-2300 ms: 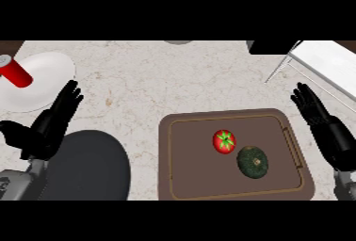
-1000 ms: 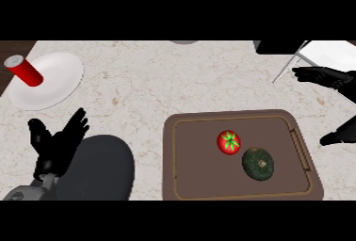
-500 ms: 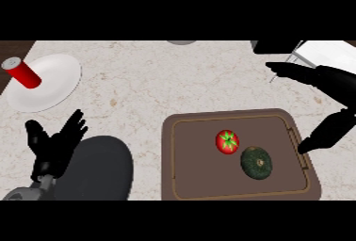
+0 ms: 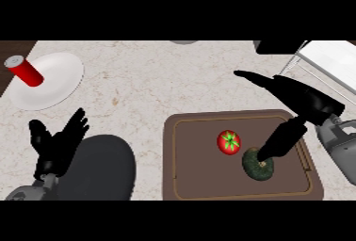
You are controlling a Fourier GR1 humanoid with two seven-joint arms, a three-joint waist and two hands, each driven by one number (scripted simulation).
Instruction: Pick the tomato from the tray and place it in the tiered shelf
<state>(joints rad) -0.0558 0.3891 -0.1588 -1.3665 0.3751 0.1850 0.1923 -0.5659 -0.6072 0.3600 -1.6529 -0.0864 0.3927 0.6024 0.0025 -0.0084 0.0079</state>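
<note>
The tomato (image 4: 229,141) is seen lying untouched in the brown tray (image 4: 182,183), just beside the thumb of the right hand (image 4: 303,101) on its left, with a dark green round vegetable (image 4: 259,165) directly under that thumb's tip. The fingers (image 4: 259,79) of the right hand are held close together and straight, pointing up-left beyond the tray's far edge, and nothing is held in them. The left hand (image 4: 57,141) is shown open and empty at the lower left over the desk (image 4: 139,84), below a white plate (image 4: 52,84) carrying a red can (image 4: 26,71), while the white shelf (image 4: 327,59) is glimpsed at the upper right, behind the right hand.
</note>
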